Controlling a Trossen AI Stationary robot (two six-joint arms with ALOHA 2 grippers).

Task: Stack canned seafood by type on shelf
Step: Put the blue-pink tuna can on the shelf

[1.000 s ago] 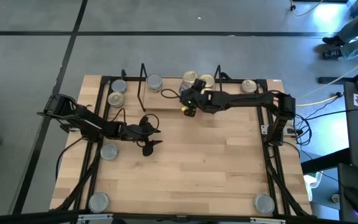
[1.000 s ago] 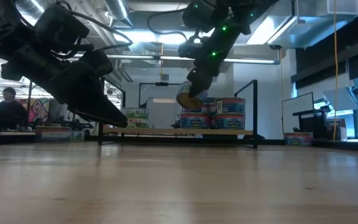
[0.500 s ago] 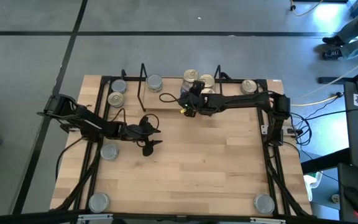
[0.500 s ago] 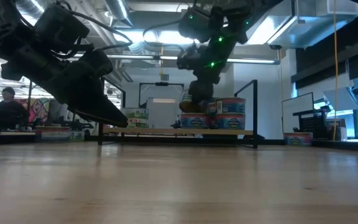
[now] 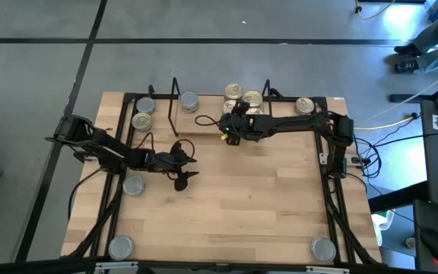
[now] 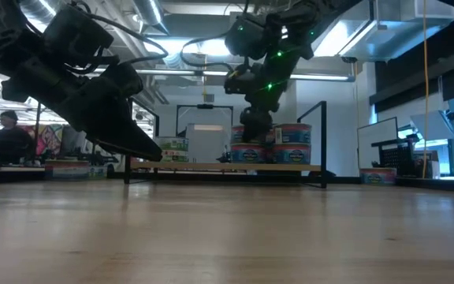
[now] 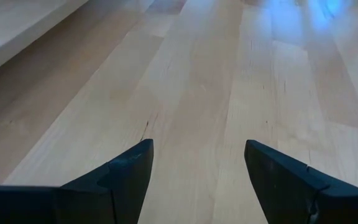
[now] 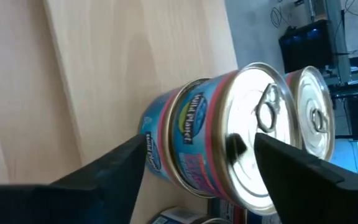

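**Shelf stock, partly stacked**

My right tool [image 5: 230, 125], upper centre of the high view, stands open around a gold-lidded tin [image 8: 229, 146] on the shelf [image 5: 204, 122]. My left tool [image 5: 182, 162] waits open, left of centre. Six tins [image 5: 133, 185] remain scattered on the tabletop [image 5: 242, 205]; some sorting is left.

tin [image 8: 197, 137]: blue/pink/yellow label, gold lid | desk [image 5: 234, 198]: pale wood | shelf [image 5: 175, 103]: blk wire | tools: blk

Gold-lidded tins [image 5: 243, 99] stacked on the shelf [image 5: 204, 122] (blue labels).
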